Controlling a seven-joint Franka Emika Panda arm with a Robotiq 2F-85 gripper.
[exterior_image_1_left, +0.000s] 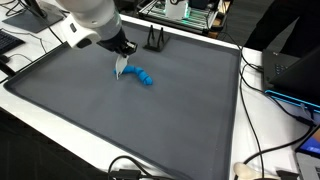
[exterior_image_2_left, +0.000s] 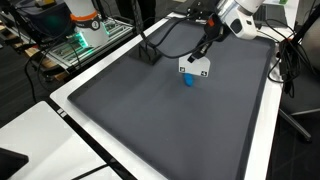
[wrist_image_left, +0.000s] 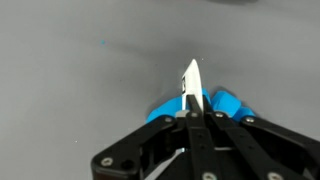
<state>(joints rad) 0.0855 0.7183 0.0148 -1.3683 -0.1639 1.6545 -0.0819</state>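
Observation:
My gripper is shut on a thin white flat piece, which stands edge-on between the fingers in the wrist view. In both exterior views the gripper hangs over the far part of a grey mat, with the white piece below it. In an exterior view the piece's face shows a few dark dots. A blue lumpy object lies on the mat right beside and under the white piece. Whether the two touch is unclear.
The grey mat has a dark rim. A black stand sits at its far edge. Cables, electronics and a laptop lie beyond the rim.

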